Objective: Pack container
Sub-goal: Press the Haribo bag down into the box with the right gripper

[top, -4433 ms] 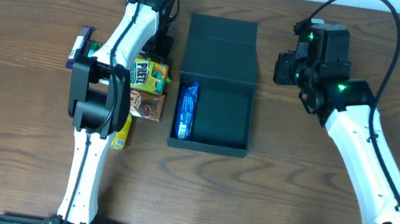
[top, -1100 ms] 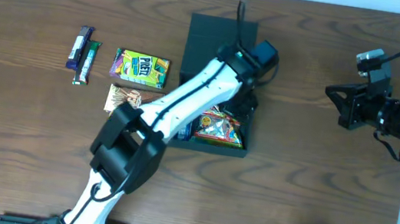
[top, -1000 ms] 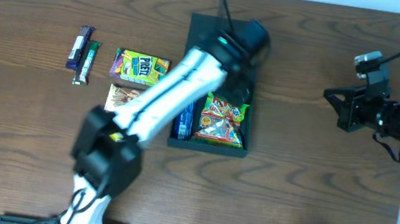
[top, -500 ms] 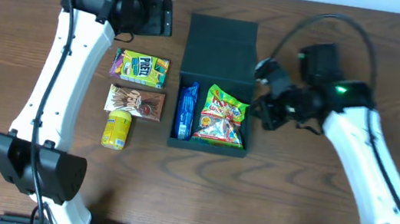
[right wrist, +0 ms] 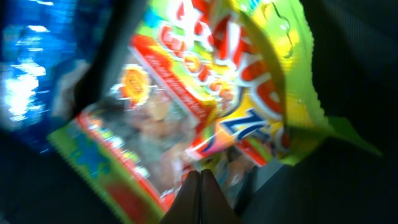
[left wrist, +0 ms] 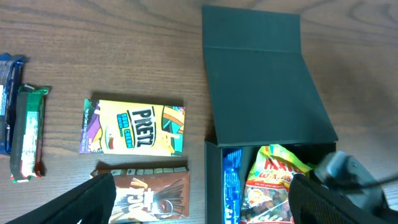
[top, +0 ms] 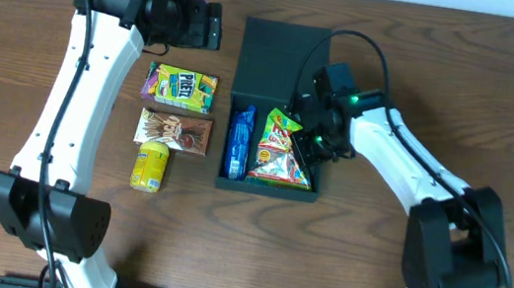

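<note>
The dark teal container (top: 305, 175) lies mid-table with its flap lid (top: 283, 58) folded back. A blue pack (top: 239, 142) and a bright gummy bag (top: 278, 157) lie inside. My right gripper (top: 303, 141) is down in the container, shut and empty, its tips (right wrist: 200, 173) right against the gummy bag (right wrist: 180, 106). My left gripper (top: 211, 26) hovers high at the back left, open and empty. The left wrist view looks down on the container (left wrist: 214, 180) between that gripper's wide-spread fingers (left wrist: 93, 199).
Left of the container lie a yellow Pretz box (top: 181, 87), a brown Pocky box (top: 174, 131) and a yellow can (top: 148, 167). Two snack bars (left wrist: 28, 130) lie further left, seen only in the left wrist view. The left arm (top: 65, 129) spans the table's left side.
My right gripper has swung from beside the container's right wall into it, onto the gummy bag. My left gripper has stayed at the back left and its fingers have spread wider.
</note>
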`<action>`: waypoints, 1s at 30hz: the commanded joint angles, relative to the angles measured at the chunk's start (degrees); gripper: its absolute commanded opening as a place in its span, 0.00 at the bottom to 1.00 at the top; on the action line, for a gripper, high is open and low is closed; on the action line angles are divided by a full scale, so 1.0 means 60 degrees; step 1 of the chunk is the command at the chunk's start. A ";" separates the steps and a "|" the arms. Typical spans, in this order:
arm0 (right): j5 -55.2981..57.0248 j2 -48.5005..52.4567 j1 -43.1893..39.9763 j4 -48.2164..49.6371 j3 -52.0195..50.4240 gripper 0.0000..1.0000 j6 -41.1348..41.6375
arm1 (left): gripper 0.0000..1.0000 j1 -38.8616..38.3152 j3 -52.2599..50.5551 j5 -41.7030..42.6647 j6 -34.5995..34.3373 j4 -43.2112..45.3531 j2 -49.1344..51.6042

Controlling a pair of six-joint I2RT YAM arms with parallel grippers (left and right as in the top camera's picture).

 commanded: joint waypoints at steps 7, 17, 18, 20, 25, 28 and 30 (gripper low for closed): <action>0.0634 0.1100 0.0124 0.0259 0.0095 0.02 0.0506 | 0.90 0.0029 -0.0011 0.0018 0.0215 -0.0047 0.0051; 0.1319 0.0138 0.0117 -0.0131 0.1038 0.01 0.0506 | 0.91 0.0029 -0.0011 -0.0146 0.0211 -0.0047 0.0051; 0.1395 -0.0007 0.0117 -0.0138 0.1118 0.01 0.0506 | 0.91 0.0029 -0.0011 -0.0146 0.0211 -0.0044 0.0051; 0.1424 -0.0390 0.0117 -0.0058 0.1188 0.01 0.0503 | 0.91 0.0029 -0.0011 -0.0146 0.0211 -0.0047 0.0051; 0.1228 -0.0444 0.0211 -0.0091 0.1086 0.01 0.0302 | 0.91 0.0029 -0.0011 -0.0146 0.0211 -0.0036 0.0051; 0.0798 -0.0412 0.0492 -0.0007 0.0954 0.01 -0.0044 | 0.91 0.0029 -0.0011 -0.0146 0.0211 -0.0036 0.0051; 0.0812 -0.0393 0.0703 0.0069 0.0867 0.01 -0.0098 | 0.91 0.0029 -0.0011 -0.0146 0.0208 -0.0036 0.0051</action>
